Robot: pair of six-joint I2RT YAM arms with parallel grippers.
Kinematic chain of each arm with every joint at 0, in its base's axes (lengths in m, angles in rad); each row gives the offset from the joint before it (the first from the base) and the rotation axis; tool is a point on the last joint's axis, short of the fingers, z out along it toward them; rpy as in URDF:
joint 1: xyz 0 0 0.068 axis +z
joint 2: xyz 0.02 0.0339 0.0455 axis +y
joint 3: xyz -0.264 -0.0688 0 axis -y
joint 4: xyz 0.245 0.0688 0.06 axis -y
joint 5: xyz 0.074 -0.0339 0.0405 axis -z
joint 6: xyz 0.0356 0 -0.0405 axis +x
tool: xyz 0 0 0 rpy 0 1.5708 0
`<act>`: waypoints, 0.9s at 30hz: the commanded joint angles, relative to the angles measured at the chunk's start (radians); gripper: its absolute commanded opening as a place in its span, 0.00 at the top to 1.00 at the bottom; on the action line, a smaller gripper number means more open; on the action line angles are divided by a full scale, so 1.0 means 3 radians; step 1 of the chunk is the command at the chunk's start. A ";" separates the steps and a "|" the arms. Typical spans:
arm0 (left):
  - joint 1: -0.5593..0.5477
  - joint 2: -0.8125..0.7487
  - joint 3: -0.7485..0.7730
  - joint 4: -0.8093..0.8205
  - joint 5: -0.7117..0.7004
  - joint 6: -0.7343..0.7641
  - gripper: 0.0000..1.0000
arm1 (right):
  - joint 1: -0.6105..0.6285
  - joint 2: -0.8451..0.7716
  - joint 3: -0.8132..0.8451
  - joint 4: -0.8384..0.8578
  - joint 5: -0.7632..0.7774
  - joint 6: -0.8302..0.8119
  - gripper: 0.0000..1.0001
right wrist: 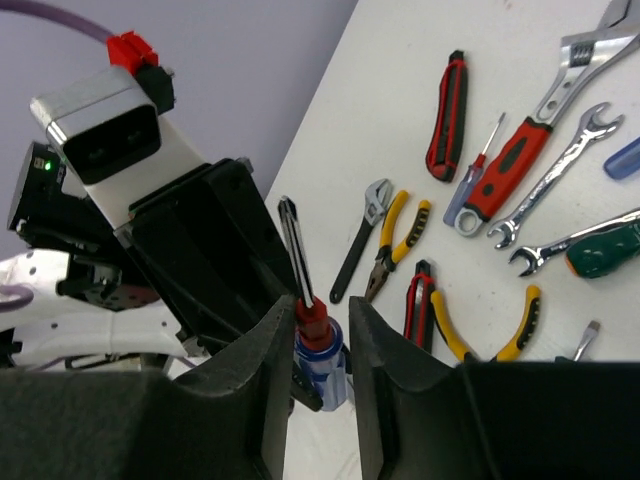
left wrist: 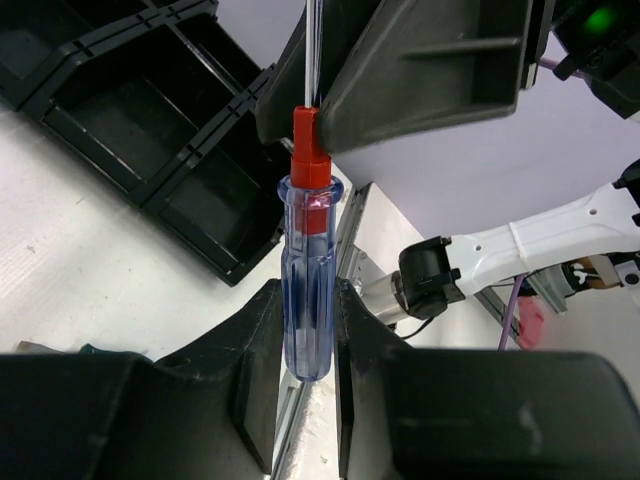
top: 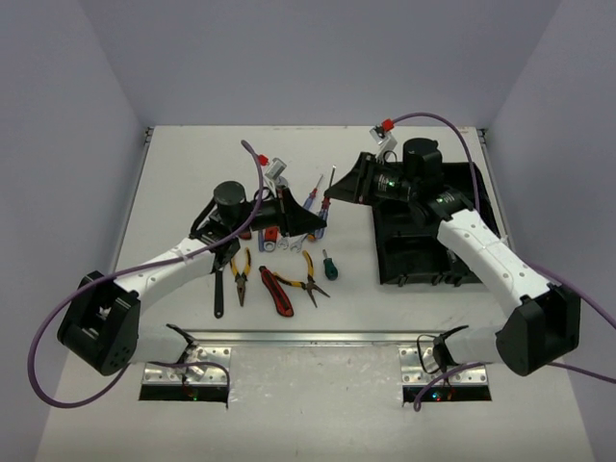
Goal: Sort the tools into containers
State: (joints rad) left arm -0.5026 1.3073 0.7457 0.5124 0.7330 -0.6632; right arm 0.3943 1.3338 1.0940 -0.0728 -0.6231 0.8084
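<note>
A blue clear-handled screwdriver (left wrist: 305, 290) with a red collar is held upright above the table, shaft up. My left gripper (left wrist: 308, 300) is shut on the lower handle. My right gripper (right wrist: 320, 312) reaches in from the tray side. Its fingers stand close on either side of the screwdriver's (right wrist: 322, 345) red collar, with a sliver of gap on one side, so a grip is not certain. In the top view both grippers meet at the screwdriver (top: 326, 200) mid-table. The black organiser tray (top: 423, 245) lies to the right, its compartments (left wrist: 130, 120) dark.
Loose tools lie below the left gripper: yellow pliers (top: 239, 274), a red utility knife (top: 274, 291), more yellow pliers (top: 310, 279), a green screwdriver (top: 330, 265) and a black wrench (top: 219, 289). A red-handled wrench (right wrist: 520, 160) and silver wrenches (right wrist: 560, 170) lie behind.
</note>
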 commanded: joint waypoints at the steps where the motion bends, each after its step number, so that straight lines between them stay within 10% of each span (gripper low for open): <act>1: -0.0046 0.0030 0.0231 0.0090 -0.0001 0.0064 0.99 | 0.0159 0.0110 0.0181 0.0147 -0.0140 -0.0084 0.72; 8: -0.0068 0.0020 0.0428 -0.0387 -0.0193 0.0273 0.77 | 0.0174 0.0212 0.0259 0.0100 -0.0036 -0.0051 1.00; 10: -0.0068 -0.0072 0.0475 -0.0686 -0.0483 0.0378 0.01 | 0.0134 0.0175 0.0271 0.0041 0.0247 -0.0088 1.00; 18: -0.0063 -0.0478 0.1035 -0.2923 -0.3262 0.0533 0.00 | -0.0496 0.0241 0.0413 -0.0709 0.2122 0.0121 1.00; 23: -0.0063 -0.0671 0.1061 -0.3213 -0.3310 0.0696 0.00 | -0.0778 0.0748 0.0604 -0.0838 0.3836 0.0495 1.00; 27: -0.0063 -0.0734 0.0963 -0.3276 -0.3352 0.0770 0.00 | -0.0859 0.1450 0.1105 -0.0960 0.4139 0.0688 1.00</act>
State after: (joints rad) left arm -0.5175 1.1050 1.0406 -0.3861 -0.1865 -0.4805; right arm 0.1368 1.6154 1.2842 -0.3157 0.3433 0.9253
